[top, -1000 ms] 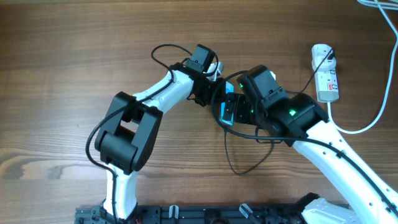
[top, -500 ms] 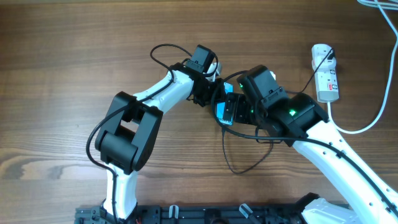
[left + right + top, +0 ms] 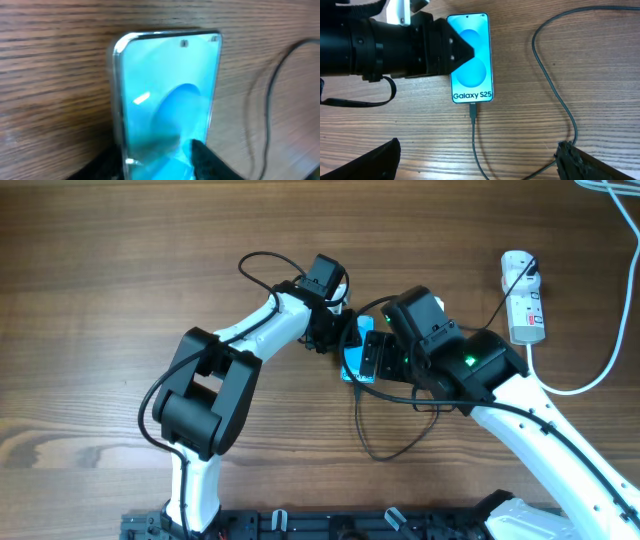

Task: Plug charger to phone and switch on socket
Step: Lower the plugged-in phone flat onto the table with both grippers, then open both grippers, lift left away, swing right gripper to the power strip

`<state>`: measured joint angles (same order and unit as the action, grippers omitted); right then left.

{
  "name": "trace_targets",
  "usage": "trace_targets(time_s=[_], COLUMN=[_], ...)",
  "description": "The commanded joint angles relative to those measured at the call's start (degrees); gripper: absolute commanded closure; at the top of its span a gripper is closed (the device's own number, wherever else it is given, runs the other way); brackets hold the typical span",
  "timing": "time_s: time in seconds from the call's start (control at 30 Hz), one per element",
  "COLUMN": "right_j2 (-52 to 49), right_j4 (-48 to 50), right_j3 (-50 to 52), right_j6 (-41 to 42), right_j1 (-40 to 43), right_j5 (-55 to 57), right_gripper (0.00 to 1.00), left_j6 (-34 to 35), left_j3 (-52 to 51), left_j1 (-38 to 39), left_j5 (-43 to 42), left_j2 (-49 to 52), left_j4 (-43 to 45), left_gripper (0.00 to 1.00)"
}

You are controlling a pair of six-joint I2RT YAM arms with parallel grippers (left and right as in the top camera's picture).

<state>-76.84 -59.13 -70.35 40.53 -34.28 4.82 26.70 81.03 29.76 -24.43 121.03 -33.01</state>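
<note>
The phone (image 3: 470,55) lies on the wooden table, cyan screen up, with "Galaxy S25" on its lower band. The charger's black connector tip (image 3: 472,111) sits in the phone's bottom port, and its thin cable (image 3: 385,445) loops across the table. My left gripper (image 3: 455,50) is opening at the phone's left long edge, one finger on the screen (image 3: 157,162). My right gripper (image 3: 477,160) hovers wide open and empty above the cable, just below the phone. The white socket (image 3: 526,310) lies at the far right with the charger's black plug in it.
The socket's thick white cord (image 3: 600,370) curves off toward the right table edge. The right arm (image 3: 470,365) covers only a small part of the phone in the overhead view. Bare wood surrounds the phone.
The left gripper has shifted the phone a little to the left. The right arm has stayed in place.
</note>
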Motion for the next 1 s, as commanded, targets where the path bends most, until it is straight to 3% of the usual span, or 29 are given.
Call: trace_targets(time_s=[0.0, 0.03, 0.2, 0.27, 0.4, 0.53, 0.63, 0.8, 0.97], right_j2=[-0.66, -0.66, -0.66, -0.66, -0.63, -0.63, -0.7, -6.97, -10.08], right_j4=[-0.11, -0.26, -1.75, -2.36, -2.93, -4.44, -10.62, -18.97, -13.11], right_j3=[-0.42, -0.42, -0.42, -0.42, -0.55, -3.39, -11.69, -25.22, -28.0], right_j6=[0.11, -0.94, -1.62, -1.75, -2.03, -6.29, -9.42, -18.6, -19.43], right_j1=[0.24, 0.24, 0.24, 0.24, 0.24, 2.27, 11.26, 30.36, 42.66], right_j5=[1.25, 1.27, 1.27, 1.25, 1.2, -1.75, -4.09, -6.1, -5.05], right_gripper=[0.0, 0.0, 0.0, 0.0, 0.0, 0.0, 0.0, 0.0, 0.0], left_j6=[-0.63, -0.63, -0.61, -0.61, -0.57, -0.57, -0.61, -0.61, -0.59], left_j3=[0.17, 0.17, 0.2, 0.26, 0.26, 0.26, 0.24, 0.24, 0.24], left_j1=[0.13, 0.07, -0.66, -1.79, -4.87, -6.43, -6.43, -6.4, -6.4], left_j5=[2.03, 2.03, 2.03, 2.05, 8.24, 23.19, 32.48, 32.87, 32.87], left_j2=[0.96, 0.96, 0.52, -0.94, -8.33, -18.86, -24.28, -24.92, -24.92], left_j4=[-0.85, -0.94, -2.1, -3.23, -6.97, -11.96, -13.11, -13.11, -13.11], left_gripper=[0.3, 0.17, 0.1, 0.0, 0.0, 0.0, 0.0, 0.0, 0.0])
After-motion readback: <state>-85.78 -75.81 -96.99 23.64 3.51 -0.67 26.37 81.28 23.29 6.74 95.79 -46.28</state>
